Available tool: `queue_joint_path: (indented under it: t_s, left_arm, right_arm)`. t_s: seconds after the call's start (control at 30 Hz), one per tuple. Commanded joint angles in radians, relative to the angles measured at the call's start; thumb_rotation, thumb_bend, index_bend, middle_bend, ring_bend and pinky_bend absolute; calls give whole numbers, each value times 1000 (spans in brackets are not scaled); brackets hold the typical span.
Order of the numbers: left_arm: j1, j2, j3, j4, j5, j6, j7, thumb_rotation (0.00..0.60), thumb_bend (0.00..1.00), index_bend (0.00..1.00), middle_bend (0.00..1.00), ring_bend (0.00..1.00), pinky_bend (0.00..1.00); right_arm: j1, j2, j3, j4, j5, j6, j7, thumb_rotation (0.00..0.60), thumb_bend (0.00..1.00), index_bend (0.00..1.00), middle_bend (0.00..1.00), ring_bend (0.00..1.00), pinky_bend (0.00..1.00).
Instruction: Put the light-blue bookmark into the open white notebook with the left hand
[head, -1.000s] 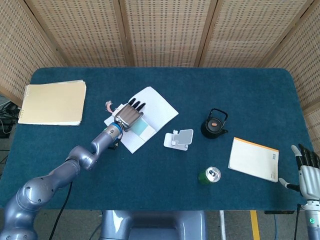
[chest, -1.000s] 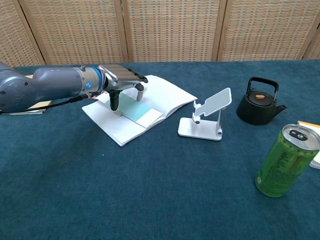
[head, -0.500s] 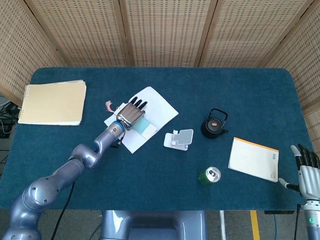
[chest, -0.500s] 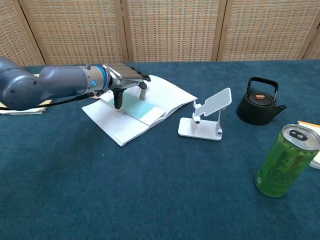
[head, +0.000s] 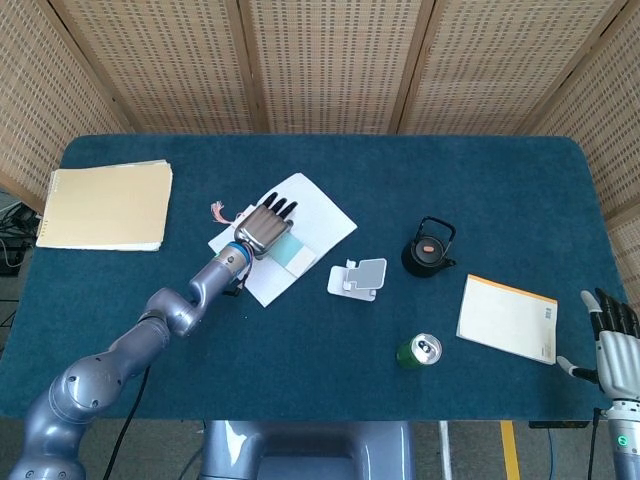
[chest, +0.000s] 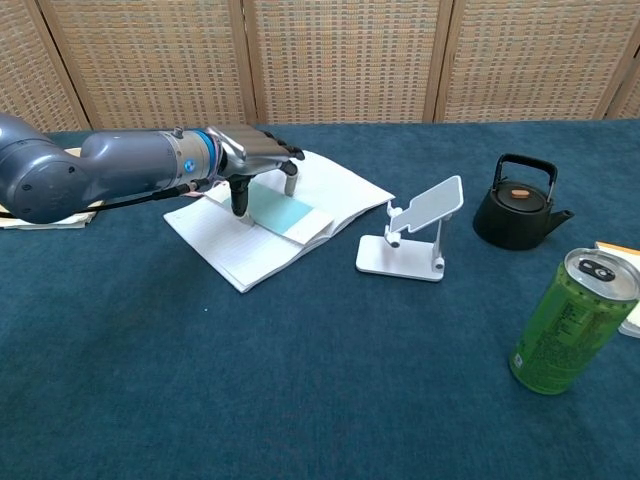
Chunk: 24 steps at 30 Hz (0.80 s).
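The open white notebook (head: 322, 216) (chest: 345, 188) lies left of the table's middle. On its pages lies the light-blue bookmark (head: 293, 252) (chest: 291, 214), flat along the spine. My left hand (head: 262, 228) (chest: 250, 152) hovers low over the notebook's left page and holds the bookmark's left end, thumb tip down at its edge and the other fingers stretched over it. That end of the bookmark is hidden under the hand. My right hand (head: 618, 350) stays at the table's front right corner, fingers apart and empty; the chest view does not show it.
A white phone stand (head: 357, 277) (chest: 415, 235) stands just right of the notebook. Further right are a black kettle (head: 429, 248) (chest: 520, 210), a green can (head: 420, 351) (chest: 572, 320) and a closed orange-edged notebook (head: 507, 318). A tan folder stack (head: 103, 205) lies far left.
My left hand has moved a little further onto the notebook, away from me and to the right, and the bookmark has slid along with it. The right hand has not moved.
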<state>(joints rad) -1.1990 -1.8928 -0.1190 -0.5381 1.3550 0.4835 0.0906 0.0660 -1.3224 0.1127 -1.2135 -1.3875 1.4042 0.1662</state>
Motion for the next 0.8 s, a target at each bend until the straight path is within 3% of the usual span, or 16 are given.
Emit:
queue_joint_path:
  t_s: [0.03,0.27,0.43,0.5,0.67,0.8]
  left_arm:
    - [9,19,5,-28,10,11,-19,600,229,0,0,0,0]
    - [32,88,22,-115,25,19,-40,600,229,0,0,0,0]
    - [57,176,23,-265,14,5,-87,600,256,11,0,0,0]
    - [67,236,31,-353,15,-11,-112,600,334,44,0,0,0]
    - [81,341,49,-497,35,-24,-165,600,785,54,0,0,19]
    - [85,391,61,-556,45,-39,-199,600,956,48,0,0,35]
  right_arm:
    - [0,0,-1,-1,-1,1,0,600,89,46,0,0,0]
    - [-1,1,-3,-8,-10,11,-6,600,90,47,0,0,0]
    - [-3,3,-3,-15,-15,20,-5,600,90,47,0,0,0]
    - [-3,4,-5,-20,-21,24,-6,600,89,49,0,0,0]
    - [-3,7,-9,-32,-35,36,-11,600,89,58,0,0,0]
    - [-5,11,-10,-42,-41,46,-14,600,90,58,0,0,0]
